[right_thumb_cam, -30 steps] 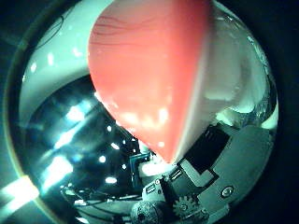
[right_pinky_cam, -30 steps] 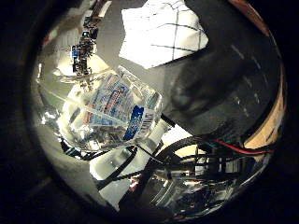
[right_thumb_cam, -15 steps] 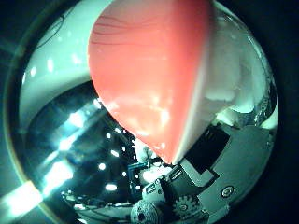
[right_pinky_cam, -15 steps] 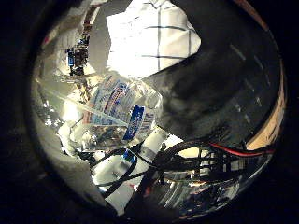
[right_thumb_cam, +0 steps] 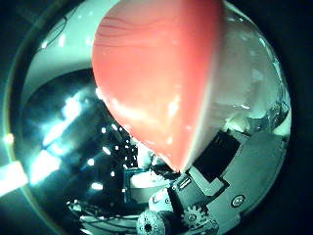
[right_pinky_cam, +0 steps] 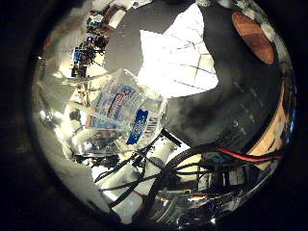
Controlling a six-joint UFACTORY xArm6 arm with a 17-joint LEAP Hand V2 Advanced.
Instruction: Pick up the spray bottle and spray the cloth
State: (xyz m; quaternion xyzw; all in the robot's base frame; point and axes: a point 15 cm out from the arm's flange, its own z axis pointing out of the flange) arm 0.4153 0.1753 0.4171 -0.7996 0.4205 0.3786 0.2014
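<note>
Bottle: the spray bottle (right_pinky_cam: 126,114) sits right against my palm; its clear body with the blue and white label fills the middle of the little-finger-side view.
Bottle top: the red spray head (right_thumb_cam: 159,83) crowds the thumb-side view, so it is almost touching the palm on that side.
My hand: my hand (right_thumb_cam: 230,191) shows only as grey and geared parts beside the red head. The bottle is off the table and tight to my palm, so I judge I am holding it, but the curl of my fingers is not in view and I cannot tell how firmly they close.
Cloth: the white checked cloth (right_pinky_cam: 175,60) lies flat on the dark table (right_pinky_cam: 236,103), beyond the bottle's base and right next to it in the view.
Other things: a round brown disc (right_pinky_cam: 252,30) lies on the table past the cloth.
Stage: I judge the pick-up is done and the aiming and squeezing are left.
Risk, aim: I cannot see the nozzle's direction, so the spray could miss the cloth and wet the table.
Risk, grip: the body is smooth clear plastic; pressing the trigger could twist or slide it in my hold.
Risk, trigger: if no finger sits on the trigger, a squeeze would only crush the body.
</note>
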